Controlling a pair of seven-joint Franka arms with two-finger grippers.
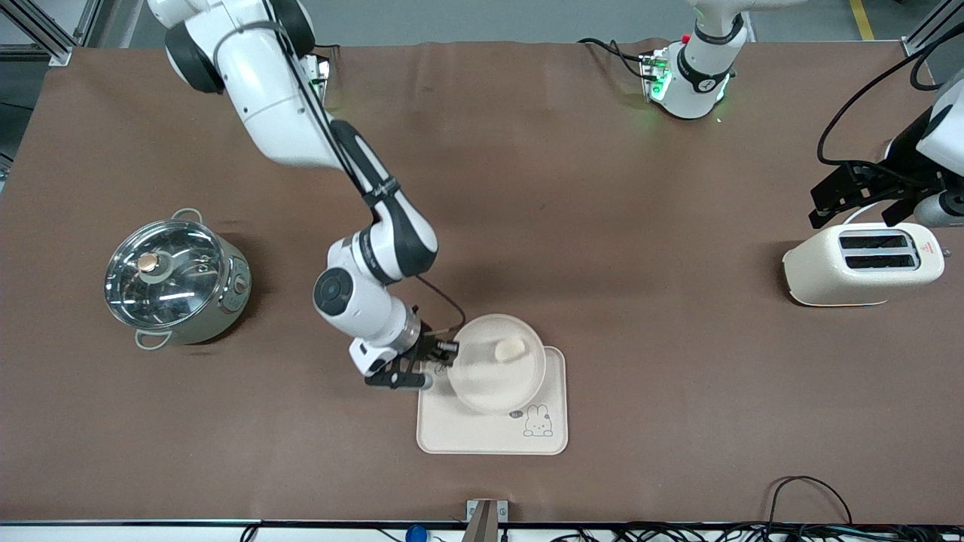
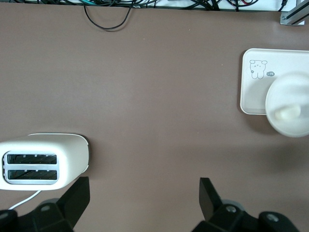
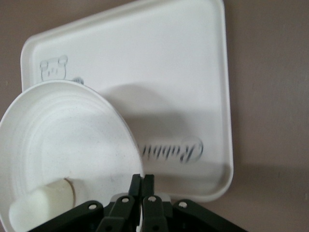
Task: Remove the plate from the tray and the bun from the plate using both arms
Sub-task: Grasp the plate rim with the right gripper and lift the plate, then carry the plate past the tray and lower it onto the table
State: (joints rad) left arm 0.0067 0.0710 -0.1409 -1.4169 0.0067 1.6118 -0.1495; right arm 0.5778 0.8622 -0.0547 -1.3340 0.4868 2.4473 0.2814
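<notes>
While pinched by the right gripper, held round cream plate bearing pale bun over rabbit tray; left gripper spread wide above toaster.

plate cream | bun pale cream | tray cream w/ rabbit drawing | table brown

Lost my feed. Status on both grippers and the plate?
Right gripper shut on plate rim, over tray. Bun on plate. Left gripper open, waiting over toaster. Nothing in the way.
</notes>
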